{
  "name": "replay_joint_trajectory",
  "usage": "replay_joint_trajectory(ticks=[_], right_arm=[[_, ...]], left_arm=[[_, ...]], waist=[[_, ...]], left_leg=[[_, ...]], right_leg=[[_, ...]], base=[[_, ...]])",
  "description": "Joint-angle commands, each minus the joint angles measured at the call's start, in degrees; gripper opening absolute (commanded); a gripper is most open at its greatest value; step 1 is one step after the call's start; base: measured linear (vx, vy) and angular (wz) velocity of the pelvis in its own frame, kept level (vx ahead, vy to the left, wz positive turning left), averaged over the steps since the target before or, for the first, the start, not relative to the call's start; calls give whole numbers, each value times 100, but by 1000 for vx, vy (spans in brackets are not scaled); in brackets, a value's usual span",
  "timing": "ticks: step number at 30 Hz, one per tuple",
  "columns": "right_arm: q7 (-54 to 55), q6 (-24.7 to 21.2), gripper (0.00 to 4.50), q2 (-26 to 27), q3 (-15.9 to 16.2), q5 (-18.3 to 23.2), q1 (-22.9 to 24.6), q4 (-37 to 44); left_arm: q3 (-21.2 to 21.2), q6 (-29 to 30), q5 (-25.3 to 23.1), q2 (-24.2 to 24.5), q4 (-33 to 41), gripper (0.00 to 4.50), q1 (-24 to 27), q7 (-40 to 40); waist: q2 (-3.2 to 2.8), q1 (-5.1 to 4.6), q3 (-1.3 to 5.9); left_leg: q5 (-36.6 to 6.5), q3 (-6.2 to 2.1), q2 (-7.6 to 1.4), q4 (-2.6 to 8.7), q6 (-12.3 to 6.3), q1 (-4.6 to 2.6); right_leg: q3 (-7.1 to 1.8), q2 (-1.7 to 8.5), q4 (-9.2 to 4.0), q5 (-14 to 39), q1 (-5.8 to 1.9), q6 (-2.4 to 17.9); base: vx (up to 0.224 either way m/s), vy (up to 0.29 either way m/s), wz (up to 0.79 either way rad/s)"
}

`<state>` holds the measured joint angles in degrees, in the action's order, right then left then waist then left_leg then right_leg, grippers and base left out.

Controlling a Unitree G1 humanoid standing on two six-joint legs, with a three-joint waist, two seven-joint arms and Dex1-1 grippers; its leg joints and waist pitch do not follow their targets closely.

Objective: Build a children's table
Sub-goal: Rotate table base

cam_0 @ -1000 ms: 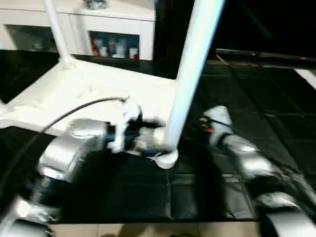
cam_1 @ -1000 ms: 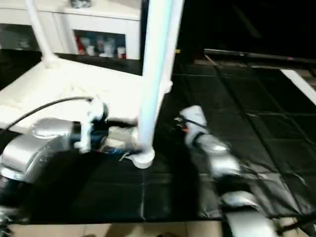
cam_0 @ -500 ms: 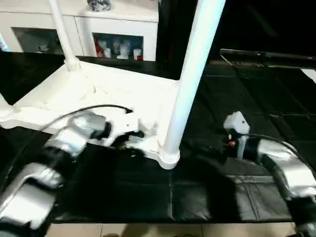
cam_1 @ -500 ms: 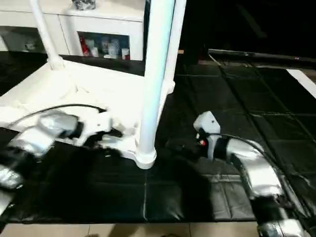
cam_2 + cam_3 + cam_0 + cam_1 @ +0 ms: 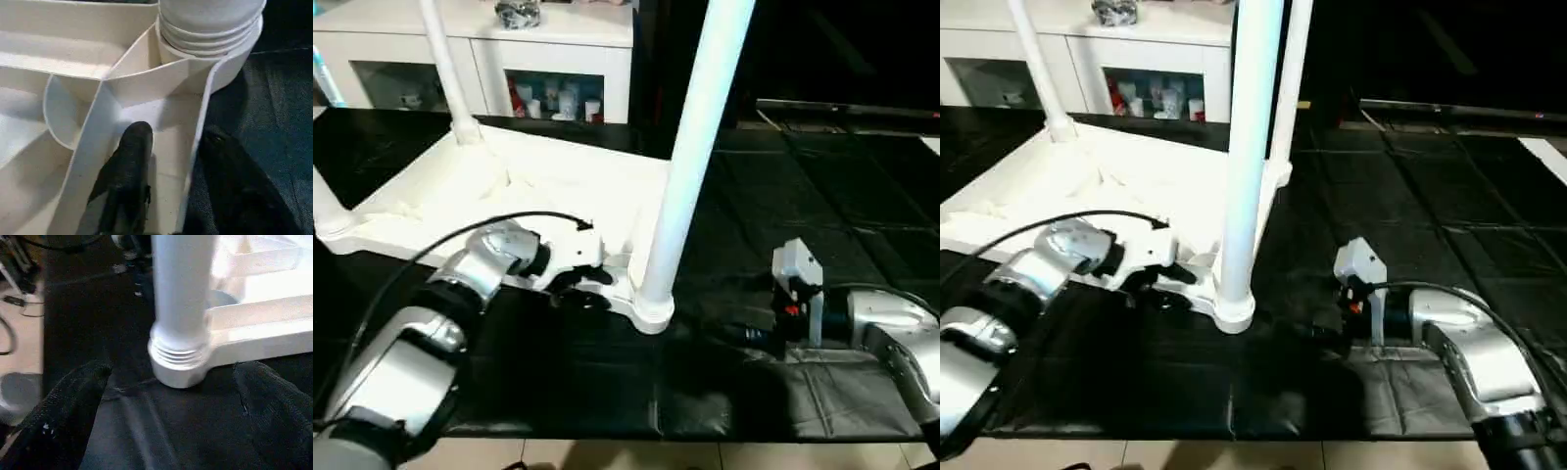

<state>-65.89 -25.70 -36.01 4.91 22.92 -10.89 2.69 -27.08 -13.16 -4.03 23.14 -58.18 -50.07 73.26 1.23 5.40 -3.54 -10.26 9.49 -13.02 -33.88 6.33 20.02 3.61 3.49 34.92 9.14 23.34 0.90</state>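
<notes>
We see the children's table [image 5: 538, 186] lying upside down on a black padded mat [image 5: 803, 196], its ribbed underside facing up. Three white legs rise from its corner sockets: the near leg [image 5: 690, 147] stands upright in the socket closest to us, a second leg [image 5: 445, 64] stands at the far corner, and the base of a third leg [image 5: 325, 211] shows at the far left edge. In the right eye view a further leg [image 5: 1291, 83] rises behind the near one.

Our left hand [image 5: 579, 284] is at the near rim of the tabletop, just beside the near socket. In the left wrist view one black finger [image 5: 128, 171] lies inside a ribbed pocket of the underside while the other sits outside the rim wall — the two straddle that wall, but we cannot tell whether they are pressing on it.

Our right hand [image 5: 171, 406] hovers above the mat to the right of the near leg, pointing at its socket, fingers spread wide apart and holding nothing; it is near the socket but not touching it.

Behind the table stands a white cabinet [image 5: 558, 59] with glass doors and small items inside.
</notes>
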Motion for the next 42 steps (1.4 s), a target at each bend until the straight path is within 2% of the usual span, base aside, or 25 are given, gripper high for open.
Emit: replay_joint_trajectory(ticks=[1, 2, 5, 10, 13, 19, 22, 25, 27, 28, 29, 30, 31, 33, 34, 35, 37, 38, 39, 42], right_arm=[[-121, -167, 450, -124, -54, 158, 23, 246], [-143, -189, 450, -141, -45, 175, 42, 291], [-146, -235, 450, -176, -35, 200, 57, 337], [-156, -246, 450, -168, -13, 206, 21, 342], [-152, -274, 450, -171, -15, 225, 8, 373], [-137, -238, 450, -172, -10, 227, -3, 356], [-112, -170, 450, -144, -10, 192, -26, 316], [-79, -153, 450, -103, -11, 185, -48, 314], [0, -118, 450, -25, -51, 197, -74, 315], [0, -118, 450, -25, -51, 197, -74, 315], [39, -112, 450, 36, -102, 240, -87, 278], [51, -116, 450, 71, -115, 265, -82, 250], [55, -121, 450, 87, -119, 277, -74, 240], [78, -90, 450, 138, -83, 255, -62, 204], [101, -64, 450, 177, -55, 230, -66, 175], [130, -26, 450, 228, -14, 192, -80, 129], [179, 28, 450, 306, 57, 132, -102, 71], [188, 34, 450, 321, 70, 122, -109, 61], [234, 54, 450, 392, 128, 84, -151, 20], [304, 85, 450, 480, 169, 45, -205, -50]], left_arm=[[107, -135, -33, -45, -154, 158, -167, 57], [107, -136, -32, -58, -183, 149, -170, 90], [160, -78, 15, -121, -263, 120, -184, 265], [146, 105, 58, -182, -347, 85, -195, 771], [148, 275, 63, -226, -435, 67, -226, 1128], [68, 502, -20, -215, -446, 21, -238, 1334], [-57, 546, -360, -197, -573, 5, -176, 1028], [-50, 606, -464, -190, -621, 2, -135, 740], [182, 969, -323, -248, -617, 2, -102, 303], [182, 969, -323, -248, -617, 2, -102, 303], [469, 1461, -82, -344, -532, 2, -55, -2], [676, 1882, 116, -416, -393, 2, 2, -200], [786, 2122, 223, -455, -299, 2, 39, -305], [972, 2509, 407, -508, -37, 2, 171, -434], [1005, 2586, 430, -512, 78, 2, 248, -482], [995, 2557, 400, -507, 207, 2, 357, -547], [959, 2454, 298, -500, 382, 2, 523, -622], [955, 2422, 285, -504, 419, 2, 554, -630], [947, 2381, 246, -532, 610, 2, 694, -673], [877, 2189, 149, -505, 1081, 2, 947, -710]], waist=[[-36, 41, 411], [-27, 39, 407], [-30, 48, 409], [-18, 71, 409], [-37, 74, 416], [-41, 76, 426], [-44, 62, 426], [-29, 51, 392], [-25, 35, 374], [-12, 28, 376], [-19, 19, 369], [28, 1, 358], [18, 6, 353], [37, -32, 373], [45, -46, 381], [22, -77, 388], [2, -119, 394], [3, -139, 391], [44, -140, 377], [41, -130, 382]], left_leg=[[-1415, 38, 46, 360, -184, -12], [-1417, 33, 43, 366, -175, 3], [-1435, 40, 44, 356, -157, -19], [-1368, 38, 36, 365, -158, -12], [-1327, 31, 25, 370, -147, -7], [-1258, 40, 23, 362, -175, -1], [-1273, 39, 22, 364, -185, 1], [-1404, 46, 41, 366, -195, -17], [-1542, 47, 56, 358, -194, -46], [-1548, 50, 59, 354, -189, -44], [-1544, 39, 73, 352, -194, -34], [-1515, 38, 88, 339, -178, -8], [-1493, 27, 102, 336, -195, 2], [-1401, -1, 118, 359, -211, 77], [-1393, -4, 112, 364, -200, 86], [-1397, -22, 105, 379, -221, 78], [-1494, -22, 94, 382, -264, 31], [-1523, -9, 96, 381, -297, 15], [-1580, -4, 93, 381, -326, -7], [-1528, -7, 56, 400, -333, -17]], right_leg=[[-194, 318, -544, 2089, -342, 821], [-192, 329, -534, 2109, -351, 823], [-194, 342, -554, 2245, -331, 820], [-198, 349, -538, 2149, -339, 851], [-206, 354, -507, 1923, -351, 946], [-215, 356, -473, 1600, -370, 1107], [-213, 350, -475, 1596, -372, 1100], [-200, 354, -536, 2095, -359, 959], [-186, 356, -586, 2561, -330, 830], [-182, 355, -588, 2661, -330, 791], [-165, 359, -618, 2898, -332, 695], [-140, 361, -613, 3073, -347, 621], [-122, 367, -638, 3204, -345, 566], [-72, 365, -660, 3298, -393, 374], [-69, 364, -643, 3240, -399, 363], [-60, 370, -653, 3152, -389, 373], [-57, 357, -681, 3012, -346, 461], [-65, 341, -685, 2913, -329, 521], [-70, 339, -687, 2948, -305, 539], [-102, 369, -660, 2888, -301, 603]], base=[[0, 0, 0], [0, 0, 0], [0, 0, 0], [0, 0, 0], [0, 0, 0], [0, 0, 0], [0, 0, 0], [0, 0, 0], [0, 0, 0], [0, 0, 0], [0, 0, 0], [0, 0, 0], [0, 0, 0], [0, 0, 0], [0, 0, 0], [0, 0, 0], [0, 0, 0], [0, 0, 0], [0, 0, 0], [0, 0, 0]])
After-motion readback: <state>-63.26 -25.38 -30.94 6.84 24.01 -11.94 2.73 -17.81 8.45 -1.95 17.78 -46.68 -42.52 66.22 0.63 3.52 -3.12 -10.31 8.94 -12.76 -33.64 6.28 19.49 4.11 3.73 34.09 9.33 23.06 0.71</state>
